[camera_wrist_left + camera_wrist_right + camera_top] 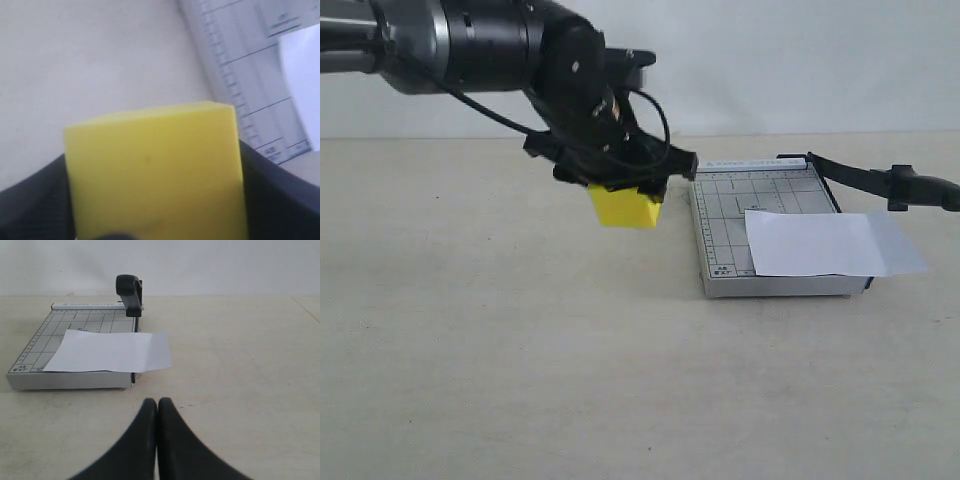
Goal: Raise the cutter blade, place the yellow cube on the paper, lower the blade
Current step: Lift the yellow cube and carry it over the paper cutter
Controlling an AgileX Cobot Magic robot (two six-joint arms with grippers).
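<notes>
**Position for the coming move.** The left end effector [618, 186] was clamped on the yellow cube [625, 207], with one finger against each side face. The cube hung clear of the table [520, 350], just beside the left edge of the grey cutter base [730, 215].

In the exterior view the paper [820, 243] lay to the right of the cube, beyond a bare gridded strip of the base. The sheet's long axis ran across the base, and its far end overhung the cutting edge. The coming move was therefore judged to be a sideways carry to the right, followed by a descent.

The cutter blade [865, 178] appeared lifted off the base, angled up and away from the paper, with its handle toward the right.

**Nearer arm.** The left arm was the nearer and carried the load. The right end effector [158, 412] had its fingers pressed together and held nothing. It faced the cutter and stood well apart from it.

**Count.**
- Yellow cube: one
- Paper: one sheet
- Cutter base: one, with one blade
- End effectors: two
</notes>
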